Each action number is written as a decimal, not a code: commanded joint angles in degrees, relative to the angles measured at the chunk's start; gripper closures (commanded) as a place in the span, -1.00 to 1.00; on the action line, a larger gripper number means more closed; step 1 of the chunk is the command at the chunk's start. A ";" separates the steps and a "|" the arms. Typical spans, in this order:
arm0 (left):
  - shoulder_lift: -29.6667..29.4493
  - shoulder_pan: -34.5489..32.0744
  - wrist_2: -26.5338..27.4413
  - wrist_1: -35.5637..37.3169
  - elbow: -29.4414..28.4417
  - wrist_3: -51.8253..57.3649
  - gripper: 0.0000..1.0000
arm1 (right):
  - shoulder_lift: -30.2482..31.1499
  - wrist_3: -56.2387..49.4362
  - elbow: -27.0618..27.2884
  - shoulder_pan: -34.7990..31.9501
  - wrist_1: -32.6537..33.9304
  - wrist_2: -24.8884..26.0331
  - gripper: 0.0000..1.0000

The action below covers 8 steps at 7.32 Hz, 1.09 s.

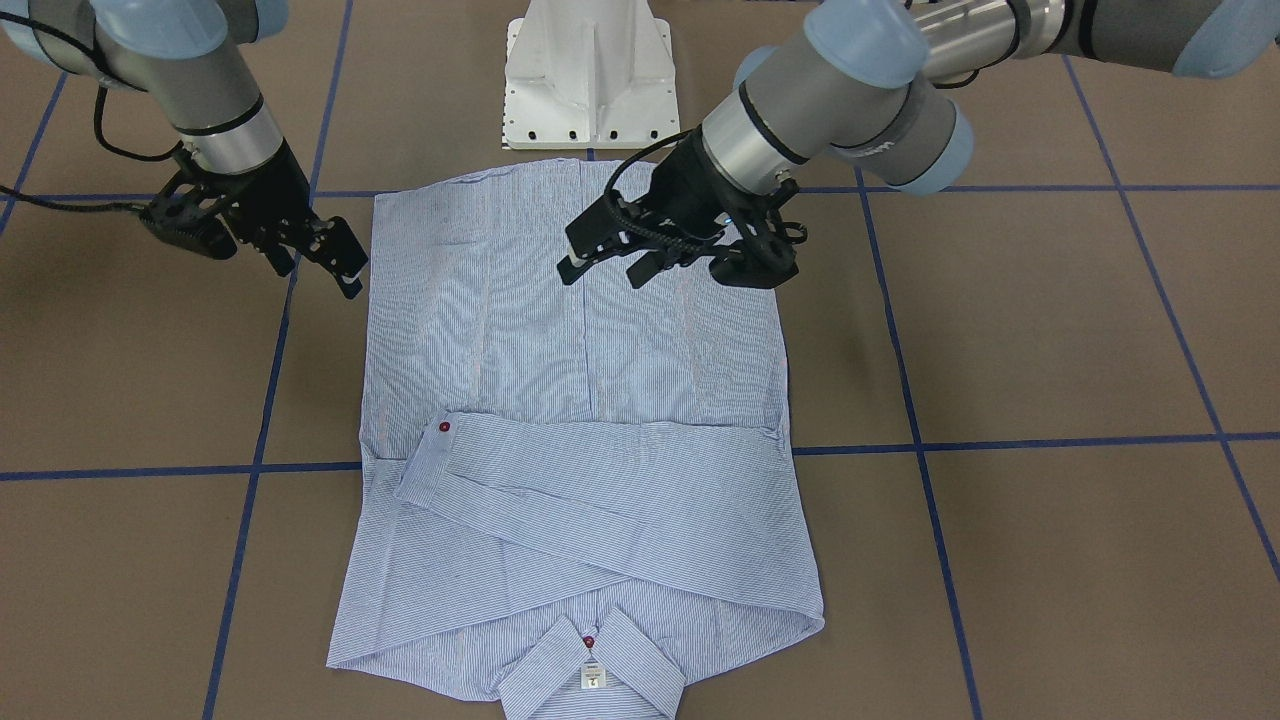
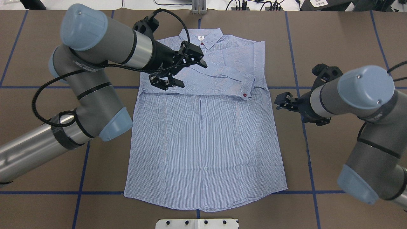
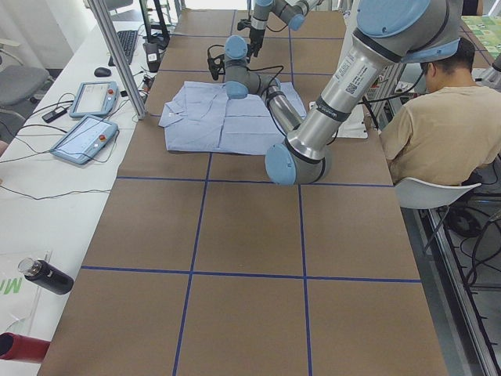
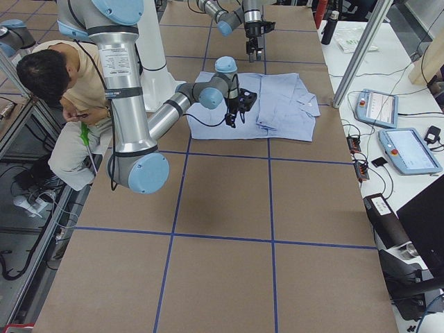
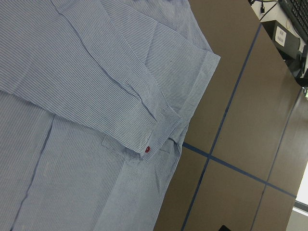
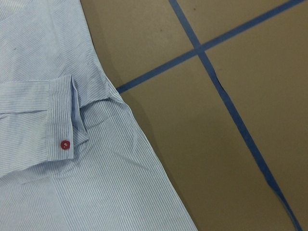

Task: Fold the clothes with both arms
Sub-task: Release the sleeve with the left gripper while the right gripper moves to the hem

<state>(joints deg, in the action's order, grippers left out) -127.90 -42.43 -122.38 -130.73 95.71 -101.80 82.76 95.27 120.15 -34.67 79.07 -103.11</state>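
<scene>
The shirt (image 2: 203, 136) lies with sleeves folded in. The left gripper (image 2: 192, 74) and right gripper (image 2: 282, 101) hover, fingers parted and empty. The next move probably calls for gripping the near hem corners.

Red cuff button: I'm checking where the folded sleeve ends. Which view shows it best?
The right wrist view: the red cuff button sits close and sharp on the sleeve cuff. The left wrist view shows it smaller, the overhead and front-facing views as a dot; the side views are too distant.
</scene>
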 commanded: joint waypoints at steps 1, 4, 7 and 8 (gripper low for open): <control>10.59 -7.35 -7.02 0.65 8.40 11.55 -0.88 | 10.55 14.97 3.69 12.99 -9.85 13.22 -1.00; 18.12 -13.72 -8.75 0.83 15.38 21.29 -0.88 | 13.65 23.54 5.44 21.20 -10.25 16.10 -0.95; 18.30 -14.35 -8.13 0.83 17.14 21.38 -0.89 | 14.36 32.33 4.39 25.17 -10.42 16.01 -0.78; 18.30 -14.35 -8.13 0.83 17.23 21.38 -0.89 | 13.93 32.52 3.43 26.05 -10.43 16.19 -0.75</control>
<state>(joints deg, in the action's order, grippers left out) -109.66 -56.71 -130.59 -129.90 112.64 -80.45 96.92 126.50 124.50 -9.80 68.71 -87.02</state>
